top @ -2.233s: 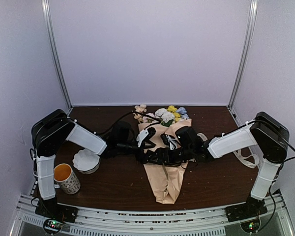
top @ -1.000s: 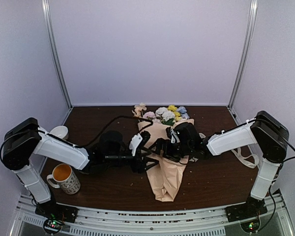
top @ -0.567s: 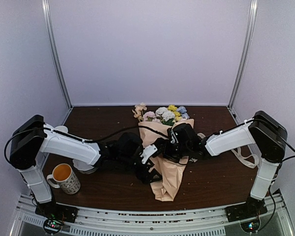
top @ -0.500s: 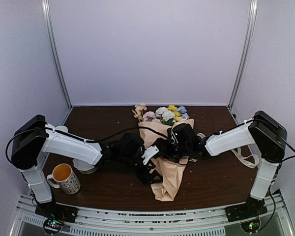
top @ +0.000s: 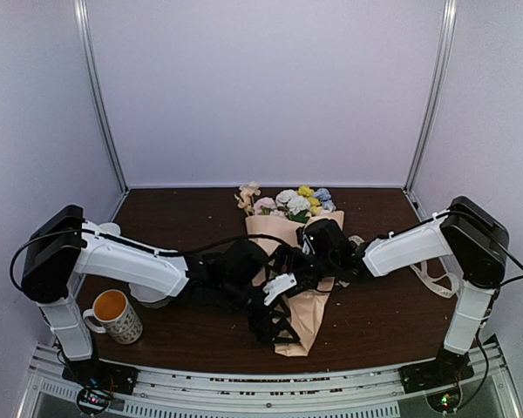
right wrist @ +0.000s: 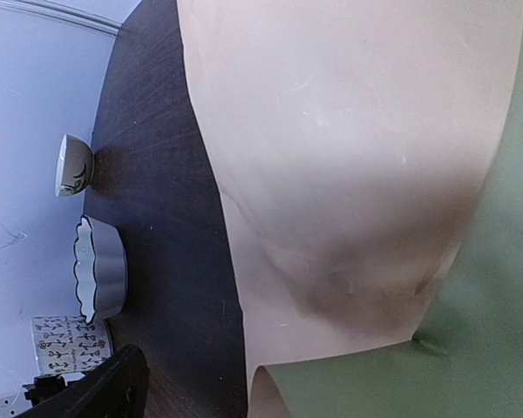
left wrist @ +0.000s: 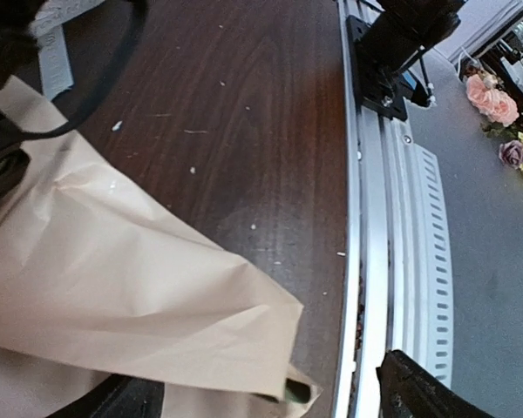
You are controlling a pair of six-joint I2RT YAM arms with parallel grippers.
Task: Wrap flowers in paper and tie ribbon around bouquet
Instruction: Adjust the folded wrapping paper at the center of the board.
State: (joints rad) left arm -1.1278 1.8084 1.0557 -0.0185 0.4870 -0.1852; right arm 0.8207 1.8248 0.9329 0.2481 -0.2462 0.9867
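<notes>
Peach-tan paper is rolled into a cone down the middle of the bench. Its point faces the near edge and the flowers bunch out of the far end. The bouquet is formed but untied.

- Left claw: reached across to the near tip of the cone, jaws wide open, gripping nothing. The wrist view shows my fingers well apart with the paper's loose corner between them. Judgement: I'm placed here to catch that flap so the roll doesn't spring open.
- Right claw: over the cone's middle, jaws spread, nothing held. The wrist view shows tan paper with the sage-green face curling at one edge. Whether I'm pressing on it or just above it, I can't tell. Judgement: it's here to pin the wrap.
- Ribbon: lies looped at the right side of the bench near my right arm, well apart from the bouquet. Tying not begun.
- Mug and scalloped white bowl sit to the left, away from the work.

Risk, as I read it: with both claws open, thin paper may unroll.
</notes>
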